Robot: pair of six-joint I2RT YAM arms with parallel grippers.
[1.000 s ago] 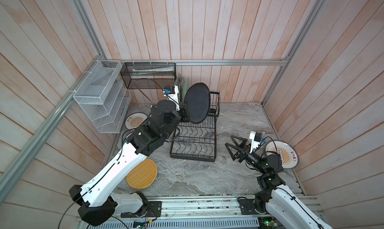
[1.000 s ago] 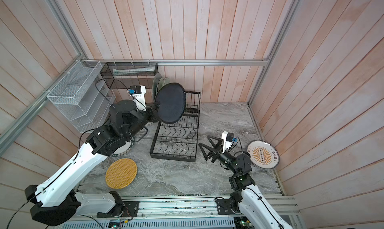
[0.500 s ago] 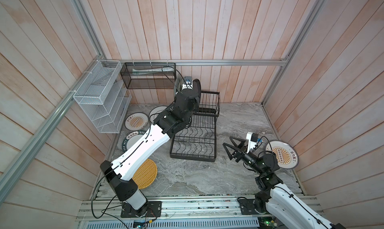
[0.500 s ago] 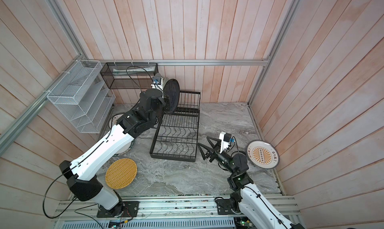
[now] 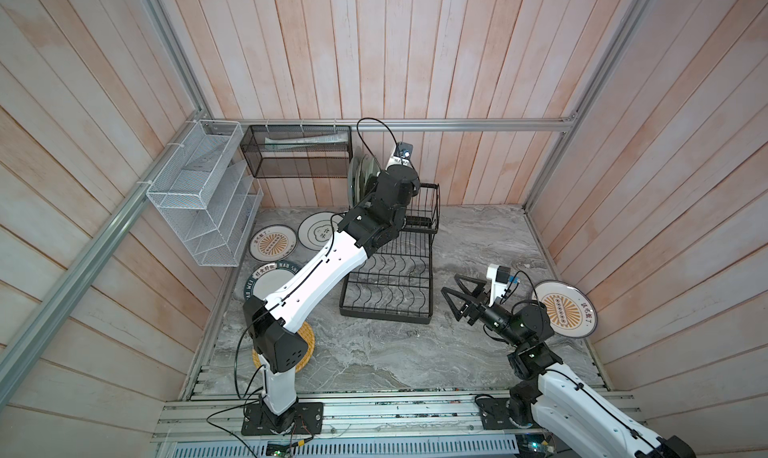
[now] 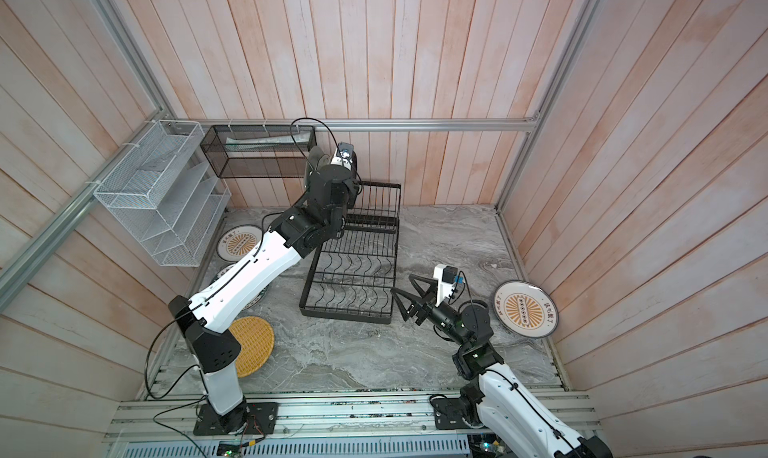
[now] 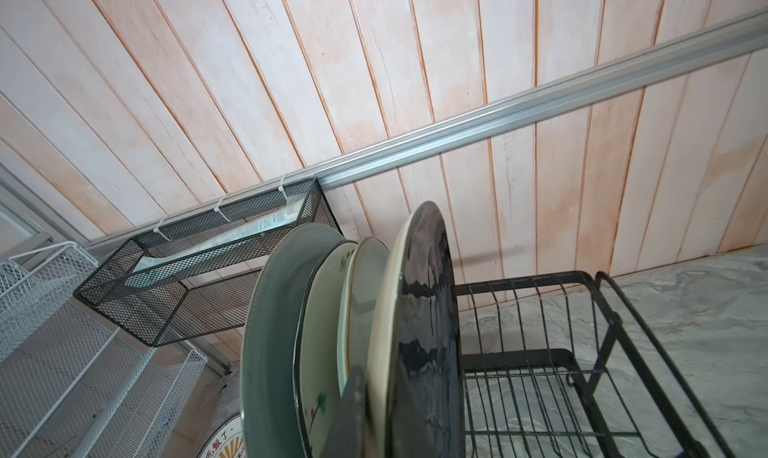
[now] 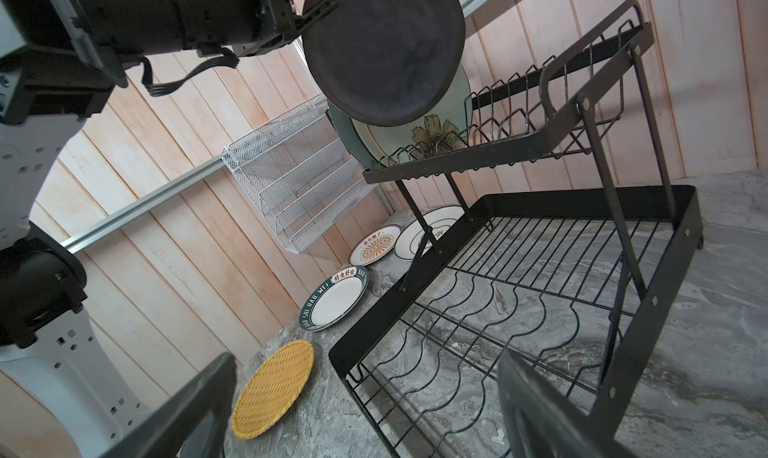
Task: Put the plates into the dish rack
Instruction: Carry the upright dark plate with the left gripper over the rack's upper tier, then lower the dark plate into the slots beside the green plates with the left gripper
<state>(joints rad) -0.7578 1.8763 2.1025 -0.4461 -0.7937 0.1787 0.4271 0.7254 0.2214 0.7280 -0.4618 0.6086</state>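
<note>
Reaching to the raised tier of the dish rack (image 5: 386,287) in both top views, the left arm hides its own tip behind its wrist. Standing plates (image 5: 358,177) lean upright at that tier's left end. Right tool (image 5: 456,298) sits low just right of the rack, jaws spread wide, gripping nothing. Flat on the counter (image 5: 457,352), left of the rack: sunburst plate (image 5: 272,243), white lettered plate (image 5: 318,231), dark-rimmed plate (image 5: 266,283). In a top view the yellow woven plate (image 6: 257,339) lies partly under the left arm's elbow. Second sunburst plate (image 5: 564,308) lies by the right wall. White mesh shelf (image 5: 199,194) and black mesh basket (image 5: 299,152) hang on the walls. Right wrist view: left tool (image 8: 318,2) is clamped on the rim of the black plate (image 8: 386,48), which hangs upright above the upper tier, not seated, in front of a flowered plate (image 8: 436,133) and the teal plate (image 8: 345,131). Right tool's two fingers (image 8: 199,402) frame the rack's lower tier, well apart. Left wrist view: black plate (image 7: 430,310) edge-on, at one end of the standing row, teal plate (image 7: 266,331) at the other end, pale plates between. One dark finger (image 7: 353,406) shows at the near rim; cannot tell the second finger here.
</note>
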